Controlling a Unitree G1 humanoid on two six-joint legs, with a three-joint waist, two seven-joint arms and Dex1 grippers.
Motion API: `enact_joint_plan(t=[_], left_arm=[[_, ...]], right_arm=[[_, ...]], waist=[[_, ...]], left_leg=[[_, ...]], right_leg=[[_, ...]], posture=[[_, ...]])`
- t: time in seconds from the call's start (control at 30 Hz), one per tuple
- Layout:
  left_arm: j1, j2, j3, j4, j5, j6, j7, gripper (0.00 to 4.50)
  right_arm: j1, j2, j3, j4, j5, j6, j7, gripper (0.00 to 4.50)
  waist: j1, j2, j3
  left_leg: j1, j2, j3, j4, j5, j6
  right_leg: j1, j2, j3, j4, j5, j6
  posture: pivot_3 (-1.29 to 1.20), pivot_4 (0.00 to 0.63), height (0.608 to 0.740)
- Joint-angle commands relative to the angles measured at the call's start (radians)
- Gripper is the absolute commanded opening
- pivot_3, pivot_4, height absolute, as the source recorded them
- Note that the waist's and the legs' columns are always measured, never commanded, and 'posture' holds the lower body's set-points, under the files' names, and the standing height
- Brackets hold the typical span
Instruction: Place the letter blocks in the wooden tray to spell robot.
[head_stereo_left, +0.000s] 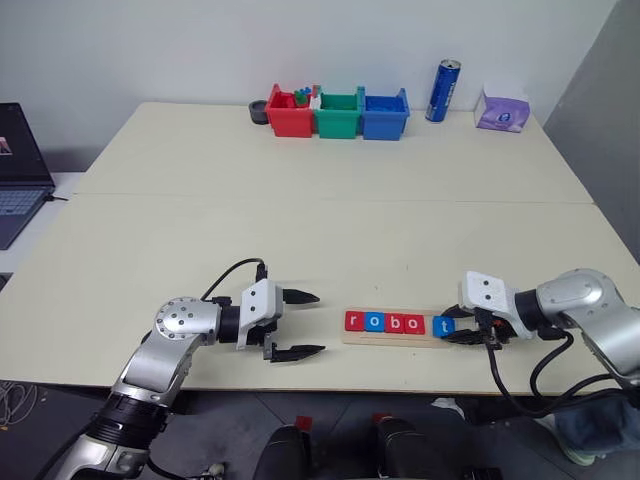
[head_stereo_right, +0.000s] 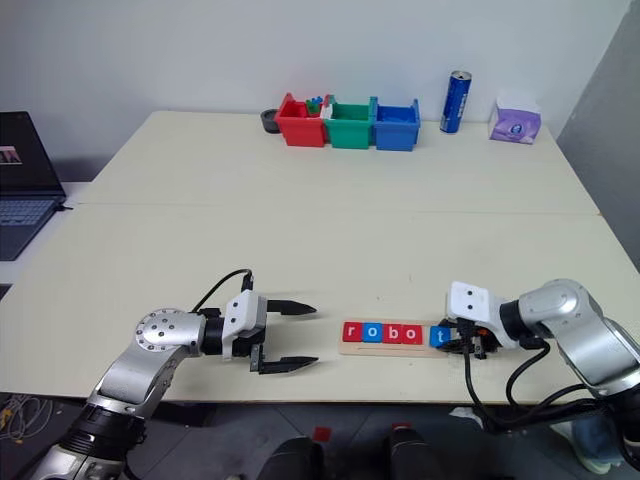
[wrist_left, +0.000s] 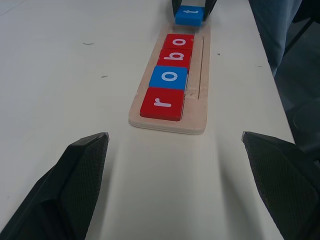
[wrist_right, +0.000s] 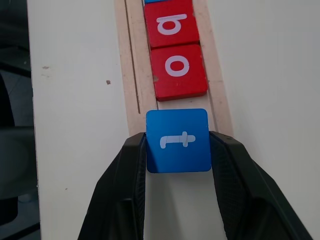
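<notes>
Cream table (head_stereo_left: 300, 220): wooden tray (head_stereo_left: 395, 338) holding r, o, b, o blocks (head_stereo_left: 384, 322). Right claw (wrist_right: 177, 150) gripping blue t block (wrist_right: 178, 141) at tray's end; left claw (head_stereo_left: 296, 324) spread wide, empty.

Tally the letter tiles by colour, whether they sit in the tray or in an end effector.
Red square letter tiles: 3 (r, b, second o)
Blue square letter tiles: 2 (first o, t)
Total: 5
</notes>
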Motion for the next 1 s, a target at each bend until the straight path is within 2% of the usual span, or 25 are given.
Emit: enact_joint_plan(t=[0.03,0.43,1.0], left_arm=[[0.001,0.001,0.015,-0.049,-0.014,0.012,0.018,4.5],[0.001,-0.003,0.015,-0.102,-0.025,0.064,0.05,4.5],[0.002,0.001,0.015,-0.104,-0.027,0.065,0.058,4.5]], right_arm=[[-0.036,0.0,0.022,0.007,-0.033,-0.044,0.023,1.45],[-0.104,0.04,0.075,0.069,-0.081,-0.063,0.061,1.45],[-0.14,0.099,0.083,0.095,-0.099,-0.053,0.06,1.45]], waist=[[0.0,0.0,0.0],[0.0,0.0,0.0],[-0.002,0.0,0.0]], left_leg=[[0.0,0.0,0.0,0.0,0.0,0.0],[0.0,0.0,0.0,0.0,0.0,0.0],[0.0,0.0,0.0,0.0,0.0,0.0]], right_leg=[[0.0,0.0,0.0,0.0,0.0,0.0],[0.0,0.0,0.0,0.0,0.0,-0.001],[0.0,0.0,0.0,0.0,0.002,-0.004]], posture=[[0.0,0.15,0.74],[0.0,0.15,0.74],[0.0,0.15,0.74]])
